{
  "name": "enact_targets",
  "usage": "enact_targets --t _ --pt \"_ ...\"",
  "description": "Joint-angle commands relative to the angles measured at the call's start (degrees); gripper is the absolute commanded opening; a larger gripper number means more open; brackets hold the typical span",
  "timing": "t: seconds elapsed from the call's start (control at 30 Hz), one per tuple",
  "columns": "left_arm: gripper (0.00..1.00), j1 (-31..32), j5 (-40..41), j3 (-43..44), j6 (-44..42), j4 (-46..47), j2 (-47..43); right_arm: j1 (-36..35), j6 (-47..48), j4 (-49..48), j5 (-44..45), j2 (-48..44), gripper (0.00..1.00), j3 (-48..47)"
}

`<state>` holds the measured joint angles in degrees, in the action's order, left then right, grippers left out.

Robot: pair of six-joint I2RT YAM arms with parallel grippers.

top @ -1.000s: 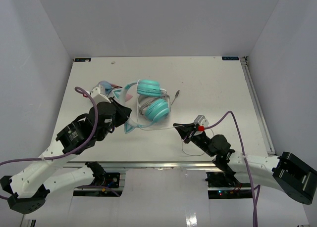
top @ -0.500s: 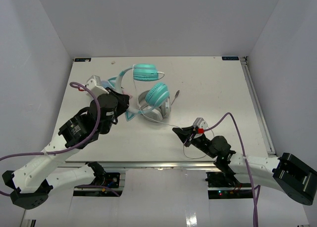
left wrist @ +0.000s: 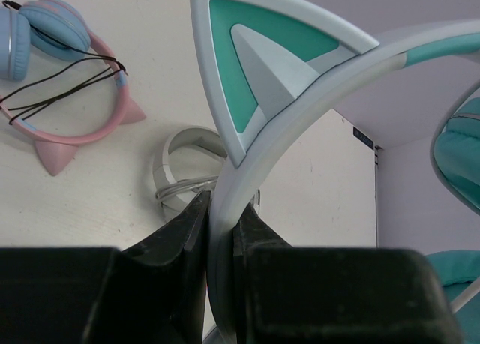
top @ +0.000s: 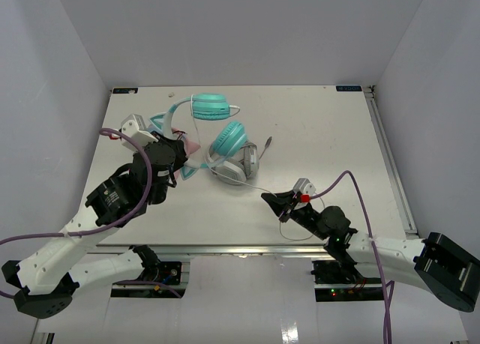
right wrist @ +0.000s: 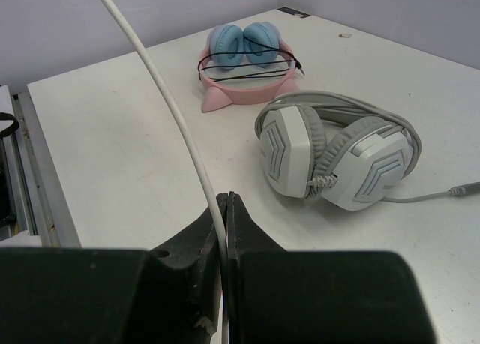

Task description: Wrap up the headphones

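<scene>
The table [top: 322,127] carries the grey-white headphones [top: 241,166]. Just left of and beyond them, the teal headphones [top: 210,106] hang clear of the surface. The left gripper [left wrist: 223,209] is clamped tight on the headband [left wrist: 322,89] below a cat ear [left wrist: 259,59] — likely to steady the frame for winding. To their near right, the right gripper [right wrist: 223,209] pinches the thin cable [right wrist: 161,97] between closed jaws — ready, I judge, to lead it around the band.

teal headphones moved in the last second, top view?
Yes. The teal headphones have gone up-left in the top view, toward the far edge of the table, lifting off the grey-white headphones.
</scene>
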<state>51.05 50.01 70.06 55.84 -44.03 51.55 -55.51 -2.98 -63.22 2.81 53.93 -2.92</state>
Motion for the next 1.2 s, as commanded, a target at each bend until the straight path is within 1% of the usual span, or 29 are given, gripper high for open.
enact_targets --t 0.0,0.27,0.37,0.57,0.67,0.8,0.93,1.0,1.17 --pt "0.00 -0.3 3.8 0.4 -0.2 4.0 -0.9 0.1 -0.5 -4.0 1.1 -0.7 0.08 1.4" --pt "0.00 -0.3 7.3 0.1 -0.2 3.6 -0.6 0.1 -0.3 -5.7 2.0 -1.9 0.08 2.6" --pt "0.00 -0.3 8.1 0.9 -0.2 3.1 -0.4 0.1 -0.4 -8.2 0.9 -2.3 0.08 5.7" --pt "0.00 -0.3 6.4 1.8 -0.4 2.4 -0.2 0.1 -0.2 -6.8 1.4 -2.4 0.08 5.2" --pt "0.00 -0.3 7.2 1.5 0.0 1.8 -1.0 0.1 0.0 -7.2 2.5 -2.6 0.08 5.3" --pt "0.00 -0.2 9.0 1.5 1.7 -1.4 -1.4 0.2 0.3 -7.2 4.9 -2.5 0.08 5.5" --pt "0.00 -0.3 7.0 1.8 1.9 -1.5 -2.3 0.2 0.0 -7.5 7.2 -2.1 0.08 5.8" --pt "0.00 -0.3 4.8 2.1 1.5 -1.5 -3.2 0.2 0.1 -7.6 9.1 -1.9 0.08 6.2" --pt "0.00 -0.3 0.9 1.4 -2.4 0.6 -6.4 0.4 0.2 -7.5 10.7 -2.2 0.08 6.8"
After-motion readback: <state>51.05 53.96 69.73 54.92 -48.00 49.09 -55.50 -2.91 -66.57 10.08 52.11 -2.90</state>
